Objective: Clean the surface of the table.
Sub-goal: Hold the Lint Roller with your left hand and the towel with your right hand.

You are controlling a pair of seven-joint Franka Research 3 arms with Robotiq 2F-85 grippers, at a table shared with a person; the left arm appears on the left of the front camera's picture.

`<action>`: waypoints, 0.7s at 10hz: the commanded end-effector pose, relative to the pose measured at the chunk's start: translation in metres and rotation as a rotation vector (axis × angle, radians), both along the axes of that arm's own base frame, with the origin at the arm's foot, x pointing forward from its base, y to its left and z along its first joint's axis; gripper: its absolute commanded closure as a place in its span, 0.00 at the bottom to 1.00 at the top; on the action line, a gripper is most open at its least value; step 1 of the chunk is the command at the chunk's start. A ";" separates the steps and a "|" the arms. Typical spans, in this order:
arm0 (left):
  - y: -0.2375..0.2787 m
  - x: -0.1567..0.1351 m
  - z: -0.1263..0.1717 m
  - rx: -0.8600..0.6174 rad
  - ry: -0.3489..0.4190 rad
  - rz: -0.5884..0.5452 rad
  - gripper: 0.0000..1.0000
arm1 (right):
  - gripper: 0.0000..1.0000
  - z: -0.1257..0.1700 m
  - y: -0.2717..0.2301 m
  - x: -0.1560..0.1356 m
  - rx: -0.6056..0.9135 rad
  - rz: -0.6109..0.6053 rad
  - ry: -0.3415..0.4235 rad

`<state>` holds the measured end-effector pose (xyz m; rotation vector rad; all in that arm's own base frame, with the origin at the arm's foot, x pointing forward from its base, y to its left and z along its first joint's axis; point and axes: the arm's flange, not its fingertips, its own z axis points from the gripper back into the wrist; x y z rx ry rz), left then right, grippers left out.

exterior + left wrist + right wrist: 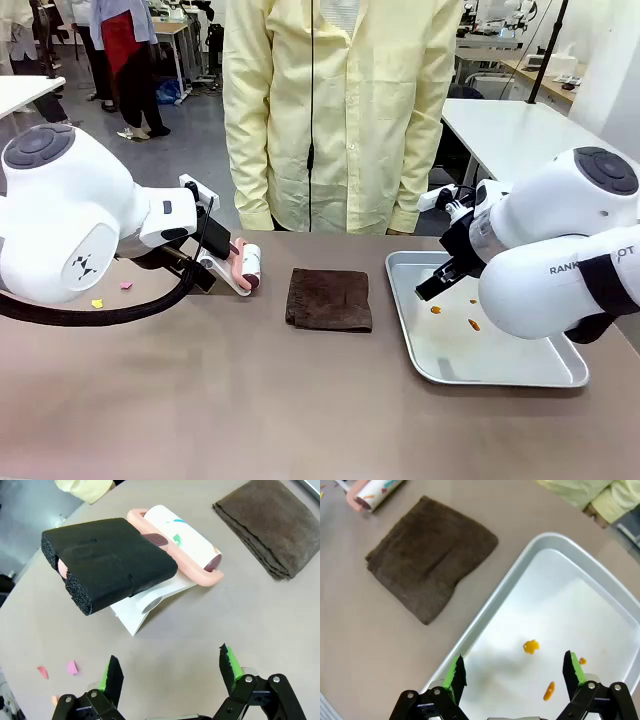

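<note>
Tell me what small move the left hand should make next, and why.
Probably ease the open left hand forward onto the black foam handle of the lint roller. It lies just ahead, ungripped, and paper scraps lie on the table.

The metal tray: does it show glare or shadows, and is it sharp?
Right wrist view: the tray is sharp, with a soft white sheen and a faint grey shadow before the right gripper; front view: evenly lit, no hard glare.
</note>
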<state>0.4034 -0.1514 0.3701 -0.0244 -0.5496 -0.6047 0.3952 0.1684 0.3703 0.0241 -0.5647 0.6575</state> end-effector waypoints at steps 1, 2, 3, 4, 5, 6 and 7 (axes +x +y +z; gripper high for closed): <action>0.000 0.000 0.000 0.000 0.000 0.000 0.00 | 0.00 0.000 0.000 0.000 0.000 0.000 0.000; 0.000 0.000 0.000 0.000 0.000 0.000 0.00 | 0.00 0.000 0.000 0.000 0.000 0.000 0.000; 0.000 0.000 0.000 0.000 0.000 0.000 0.00 | 0.00 0.000 0.000 0.000 0.000 0.000 0.000; 0.000 0.000 0.000 0.000 0.000 0.000 0.00 | 0.00 0.000 0.000 0.000 0.000 0.000 0.000; 0.000 0.000 0.000 0.000 0.000 0.000 0.00 | 0.00 0.000 0.000 0.000 0.000 0.000 0.000; 0.000 0.000 0.000 0.000 0.000 0.000 0.00 | 0.00 0.000 0.000 0.000 0.000 0.000 0.000; 0.000 0.000 0.000 0.000 0.000 0.000 0.00 | 0.00 0.000 0.000 0.000 0.000 0.000 0.000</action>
